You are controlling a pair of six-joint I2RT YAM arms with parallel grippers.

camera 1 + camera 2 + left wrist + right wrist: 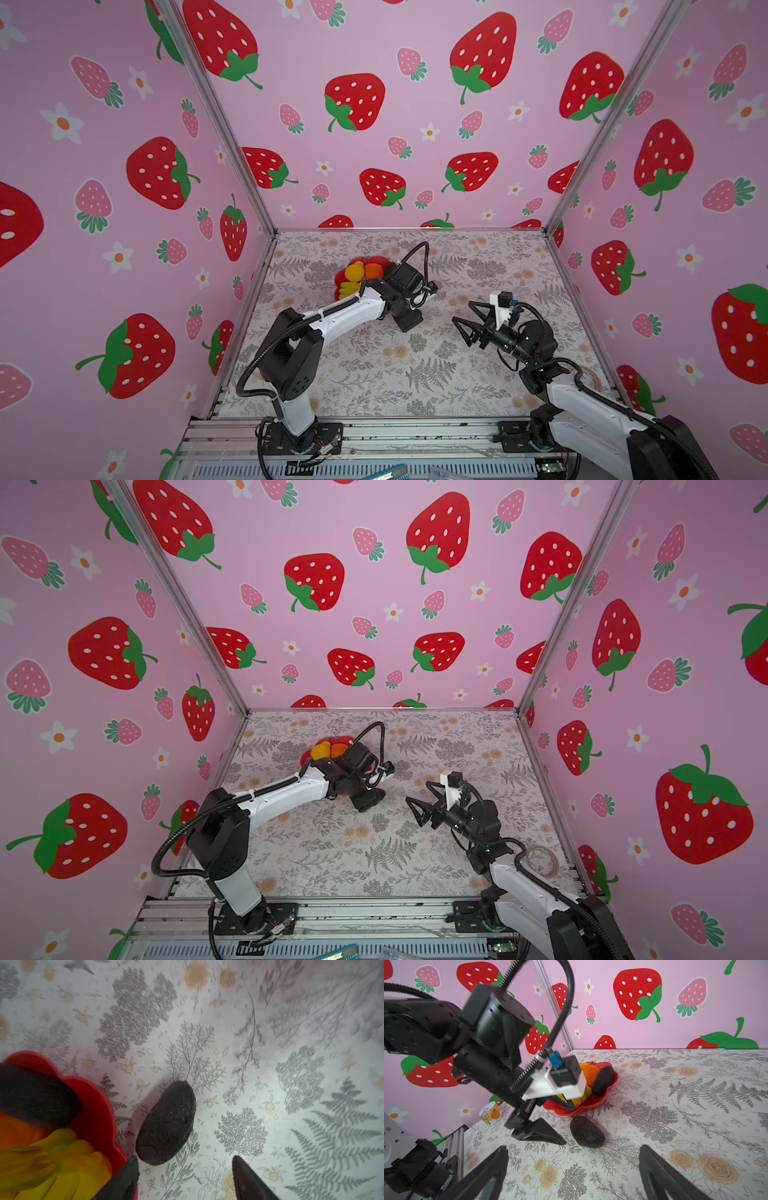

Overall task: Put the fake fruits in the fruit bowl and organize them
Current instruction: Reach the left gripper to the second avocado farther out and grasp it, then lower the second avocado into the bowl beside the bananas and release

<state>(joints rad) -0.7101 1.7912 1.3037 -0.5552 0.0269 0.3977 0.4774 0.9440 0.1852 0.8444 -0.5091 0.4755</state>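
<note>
Bananas (pixel 62 1159), orange (pixel 18 1128), one avocado (pixel 35 1095) inside red bowl (pixel 97 1109)

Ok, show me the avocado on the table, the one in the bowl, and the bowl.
Avocado on the table (pixel 167 1124): left wrist view, its middle.
Avocado in the bowl (pixel 603 1080): right wrist view, its middle.
Red bowl (pixel 97 1109): left wrist view, bare wall.

We see the scalloped red bowl (pixel 591 1105) holding the banana bunch (pixel 62 1157), orange (pixel 16 1130), bumpy yellow fruit (pixel 354 270) and one dark avocado (pixel 603 1080); the second avocado (pixel 168 1124) lies on the tabletop (pixel 675 1147) just beside its rim.
</note>
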